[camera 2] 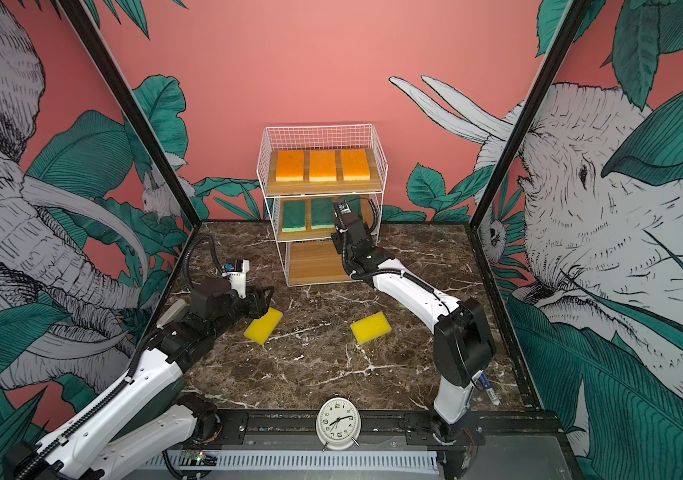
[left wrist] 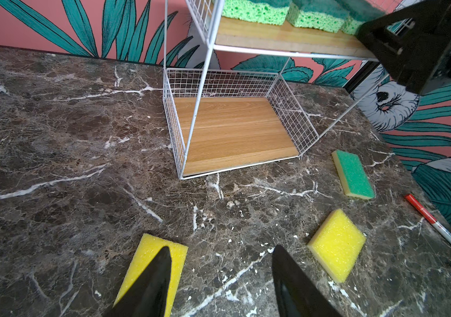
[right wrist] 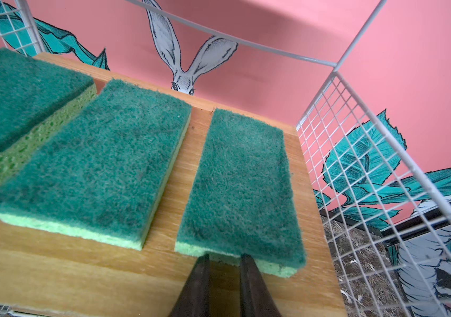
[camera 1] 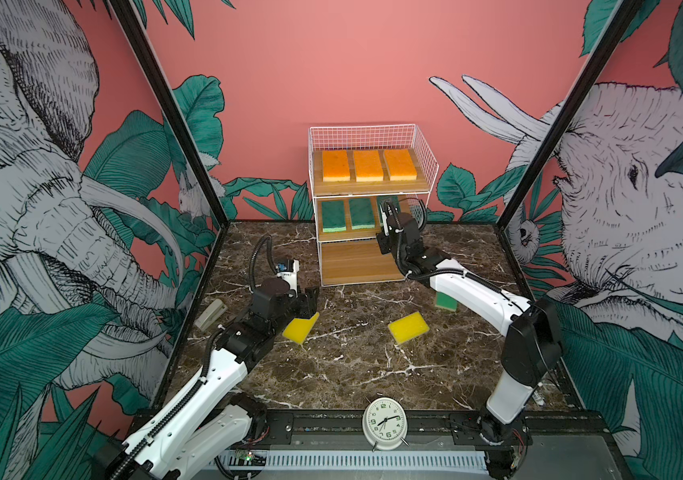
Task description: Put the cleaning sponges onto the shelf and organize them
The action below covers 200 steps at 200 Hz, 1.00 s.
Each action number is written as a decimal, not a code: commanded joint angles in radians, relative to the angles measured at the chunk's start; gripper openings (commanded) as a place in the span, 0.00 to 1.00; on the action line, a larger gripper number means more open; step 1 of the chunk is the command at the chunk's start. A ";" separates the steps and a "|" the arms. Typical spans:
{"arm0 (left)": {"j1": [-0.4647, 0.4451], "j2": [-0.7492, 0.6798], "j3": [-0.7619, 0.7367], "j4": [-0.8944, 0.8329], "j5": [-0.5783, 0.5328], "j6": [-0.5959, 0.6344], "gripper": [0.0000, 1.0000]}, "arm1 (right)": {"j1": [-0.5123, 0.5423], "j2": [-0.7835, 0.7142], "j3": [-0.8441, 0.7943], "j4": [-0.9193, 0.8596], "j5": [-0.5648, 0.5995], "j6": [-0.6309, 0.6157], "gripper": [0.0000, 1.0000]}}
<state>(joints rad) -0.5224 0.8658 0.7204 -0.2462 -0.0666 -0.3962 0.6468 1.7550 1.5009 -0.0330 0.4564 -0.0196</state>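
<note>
R fingers (right wrist: pixel 199 280) pinched shut, empty, tips against the near edge of the 3rd green sponge (right wrist: pixel 240 186) on the shelf's (right wrist: pixel 356 164) mid tier. I'd push square, gently. L fingers (left wrist: pixel 153 280) half open over a yellow sponge (left wrist: pixel 150 244) on the table (left wrist: pixel 54 164), gripping nothing; centre first.

There were three orange sponges (camera 1: pixel 366 165), four green sponges (right wrist: pixel 95 164), two yellow sponges (left wrist: pixel 336 244), one wire shelf (camera 1: pixel 352 262), one white clock (camera 1: pixel 384 423), two pens (left wrist: pixel 434 221) and two robot arms (camera 1: pixel 468 293).
</note>
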 commanded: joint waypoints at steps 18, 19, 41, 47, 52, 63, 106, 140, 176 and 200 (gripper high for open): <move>0.004 0.001 -0.010 0.030 -0.004 0.004 0.59 | -0.004 0.013 0.034 0.026 0.013 -0.035 0.23; 0.004 0.000 -0.010 0.030 -0.005 0.004 0.59 | -0.004 0.013 0.034 0.025 0.012 -0.036 0.23; 0.004 -0.001 -0.010 0.030 -0.004 0.005 0.59 | -0.004 0.025 0.049 0.016 0.010 -0.043 0.23; 0.004 0.000 -0.010 0.027 -0.004 0.004 0.59 | -0.004 0.025 0.050 0.016 0.007 -0.041 0.23; 0.005 0.000 -0.010 0.026 -0.003 0.004 0.59 | -0.004 0.023 0.048 0.016 0.004 -0.036 0.23; 0.004 -0.002 -0.010 0.024 -0.003 0.002 0.59 | -0.004 0.014 0.038 0.017 0.000 -0.026 0.23; 0.005 0.001 -0.007 0.013 -0.001 0.003 0.59 | 0.008 -0.047 -0.014 -0.022 0.037 -0.019 0.23; 0.004 0.002 -0.001 0.011 0.000 -0.001 0.59 | 0.033 -0.141 -0.089 -0.031 0.089 -0.022 0.25; 0.004 0.011 0.021 -0.056 -0.026 0.025 0.60 | 0.056 -0.262 -0.136 -0.101 0.136 -0.019 0.31; 0.003 -0.002 0.037 -0.127 -0.070 0.048 0.61 | 0.062 -0.355 -0.181 -0.165 0.169 0.018 0.41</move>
<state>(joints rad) -0.5228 0.8787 0.7216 -0.2832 -0.0856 -0.3798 0.7002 1.4975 1.3514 -0.1410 0.5636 -0.0364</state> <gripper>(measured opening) 0.602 0.369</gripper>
